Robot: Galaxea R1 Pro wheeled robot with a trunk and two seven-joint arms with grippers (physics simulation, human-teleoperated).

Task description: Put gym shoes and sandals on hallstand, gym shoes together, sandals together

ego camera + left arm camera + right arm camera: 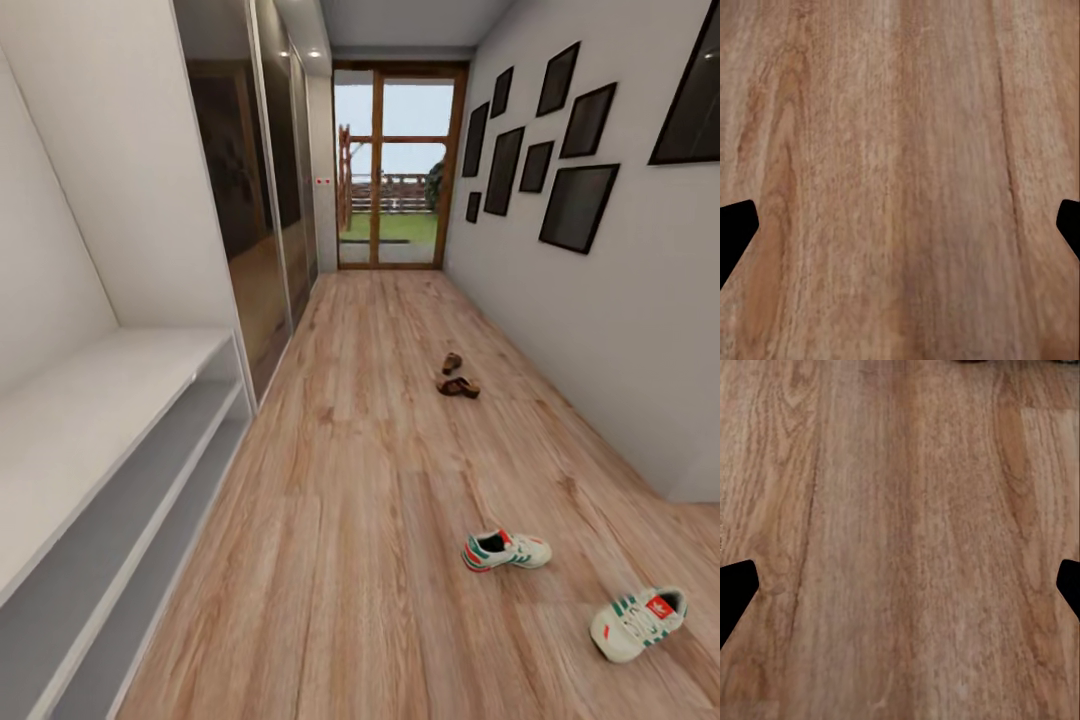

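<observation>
Both jaws wide apart over bare floor (360, 480), rack (100, 400) empty at left, shoes (506, 550) (638, 622) loose at near right, sandals (457, 385) farther down the hall; best to drive up to the nearest shoe and grab it square across the upper.

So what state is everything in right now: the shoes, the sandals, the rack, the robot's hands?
Nearer gym shoe: on the floor, upright.
Farther gym shoe: on the floor, apart from the first.
Sandals: on the floor, close together, farther down the corridor.
Hallstand: bench top and shelves bare.
Left gripper: open, holding nothing.
Right gripper: open, holding nothing.
</observation>
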